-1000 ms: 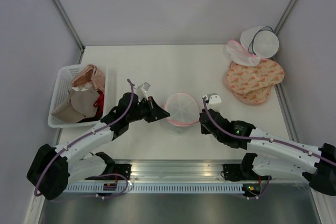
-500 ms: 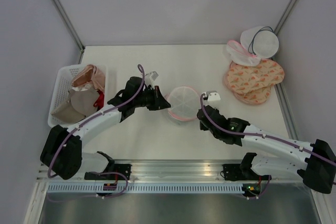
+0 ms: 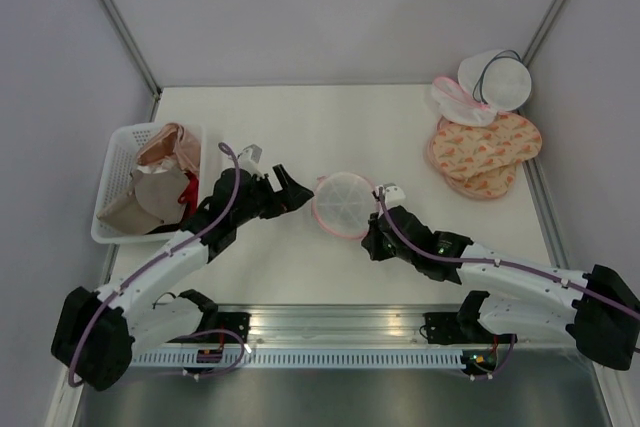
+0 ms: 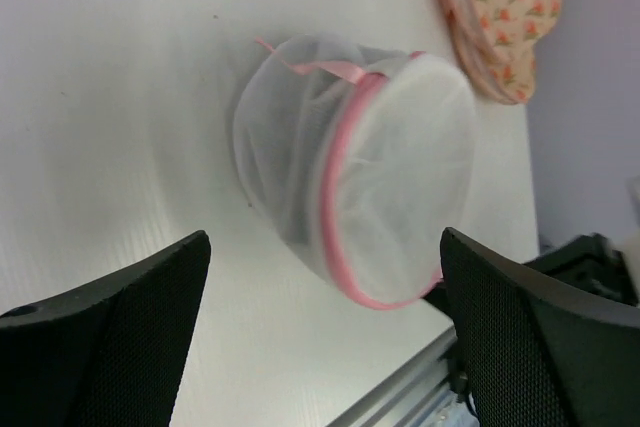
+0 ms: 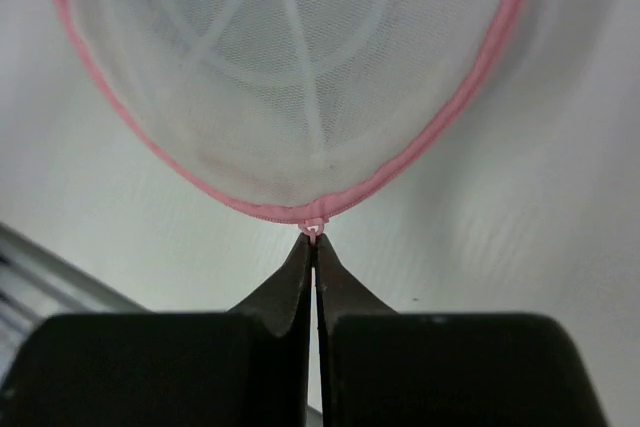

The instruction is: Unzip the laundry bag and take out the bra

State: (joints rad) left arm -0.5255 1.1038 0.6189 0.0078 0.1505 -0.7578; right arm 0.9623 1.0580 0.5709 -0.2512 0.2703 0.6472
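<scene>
Top external view: the laundry bag (image 3: 343, 203), a round white mesh pouch with pink trim, sits on the white table (image 3: 330, 127) between the two arms and is tipped up on its side, so one domed face shows. The left gripper (image 3: 297, 188) is just beside the bag's left edge, its jaws spread wide and holding nothing, with a gap between them and the mesh. The right gripper (image 3: 369, 235) is at the bag's near right rim, touching it.

From the left wrist, both black fingers (image 4: 120, 327) stand far apart at the frame's lower corners. The bag lies beyond them, its pink zipper band (image 4: 335, 197) ringing the seam between the two halves and a pink ribbon loop (image 4: 300, 62) at its top.

From the right wrist, the fingertips are pressed together and pinch the small pink zipper pull (image 5: 315, 231) at the lowest point of the bag's rim. The spoked mesh face fills the frame above.

Well to the left of the bag, beyond the left gripper, is a white plastic basket (image 3: 112, 162) of beige, pink and red garments. Far to the bag's right, at the back, lie peach patterned bags (image 3: 485, 152), and behind them a white round bag with dark trim (image 3: 497, 79).
</scene>
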